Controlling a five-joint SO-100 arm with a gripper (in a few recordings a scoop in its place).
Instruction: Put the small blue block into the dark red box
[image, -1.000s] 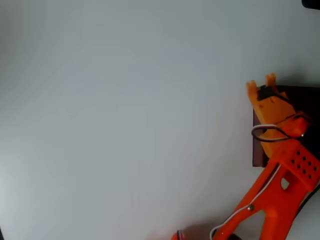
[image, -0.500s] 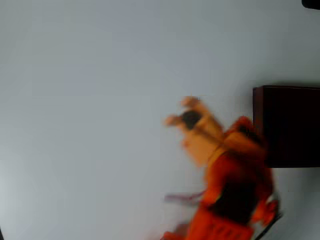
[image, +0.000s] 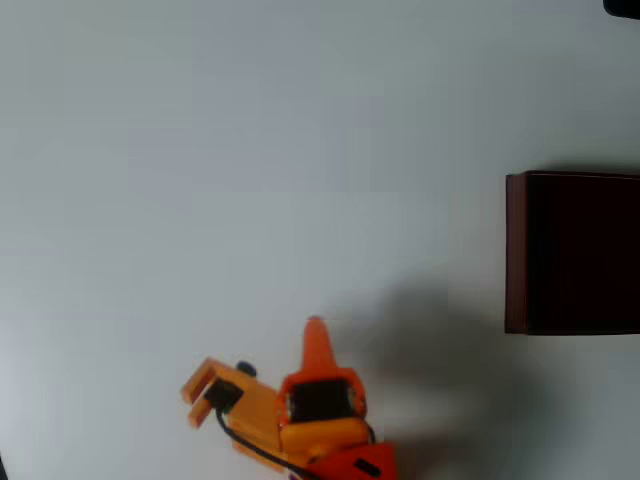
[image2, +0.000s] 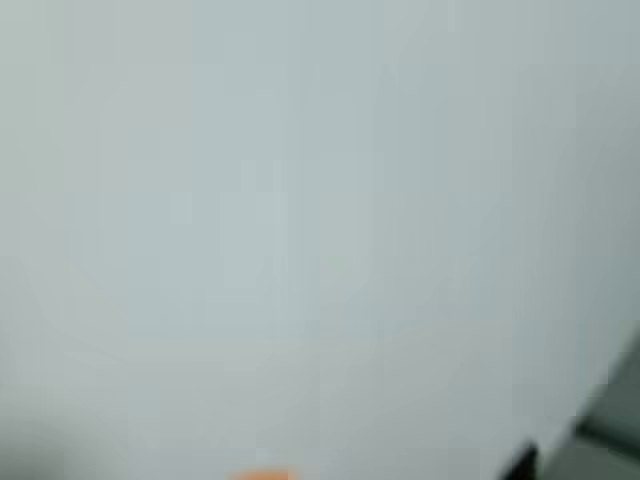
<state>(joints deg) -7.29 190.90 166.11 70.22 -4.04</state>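
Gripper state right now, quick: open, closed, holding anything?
Gripper: open or closed cannot be told, overhead view gives no clear look at how its jaws are set; holding nothing; no block shows at its tip.

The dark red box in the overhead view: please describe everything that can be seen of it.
The dark red box sits at the right edge of the overhead view, cut off by the frame, so its full shape cannot be seen. Its walls look dark maroon-red and smooth, with straight edges and square corners; the interior is nearly black, and no contents can be made out in it. It rests flat on the pale table. Nothing touches it; the orange claw is far off, near the bottom edge.
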